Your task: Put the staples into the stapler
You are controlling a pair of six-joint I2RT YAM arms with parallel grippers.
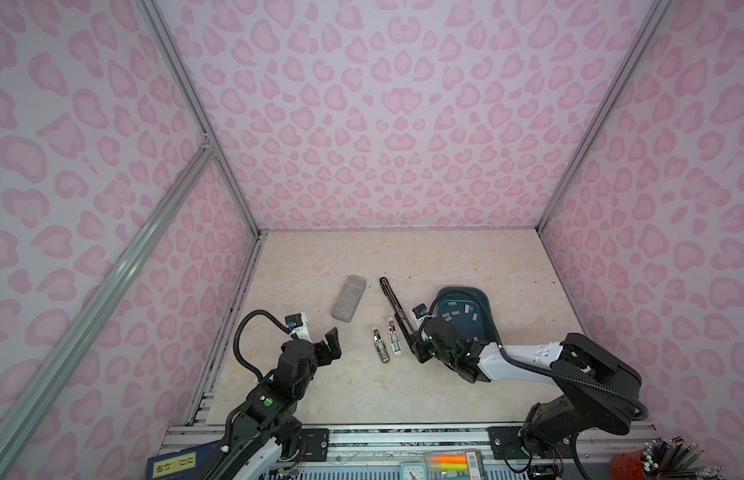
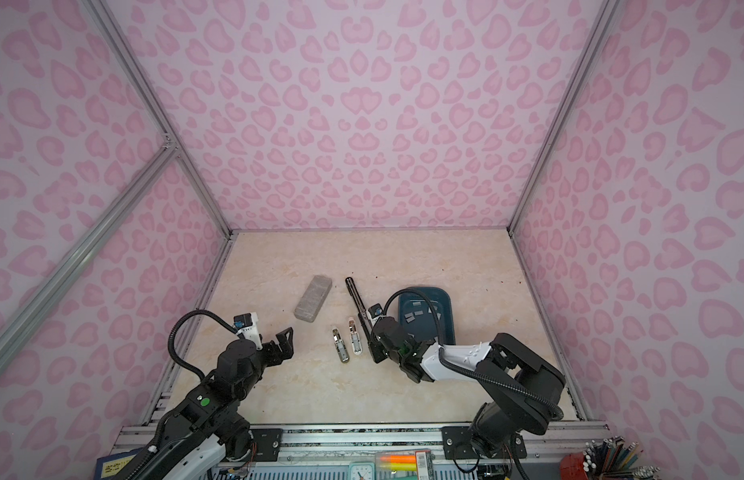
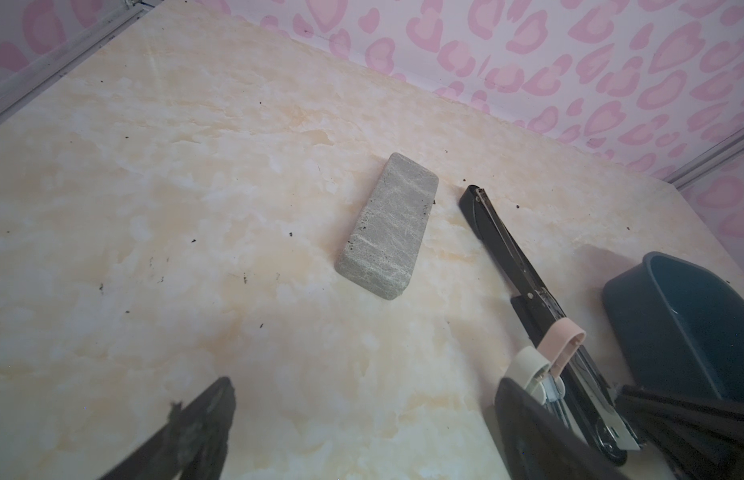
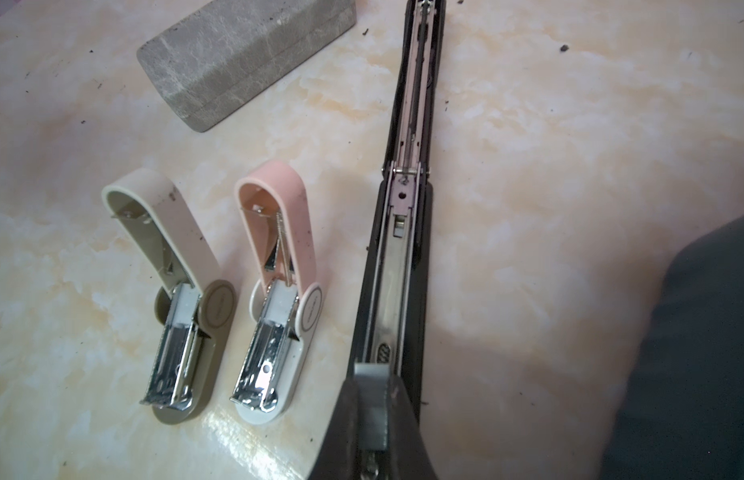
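AT THE STAPLER: My right pincer (image 4: 372,376), shut on one grey strip (image 4: 372,368), hangs over the near end of the black stapler (image 4: 407,216). The stapler lies swung flat open, nose toward 11 o'clock, its bright channel bared, likely so the strip can drop straight in. Other staples (image 1: 467,308), small flat grey slips, lie loose in the blue tray (image 1: 466,289) at the stapler's 3 o'clock. My left pincer (image 1: 332,343) gapes wide and empty at 9 o'clock, beyond two small staplers (image 4: 274,299) and below a grey block (image 1: 348,298).
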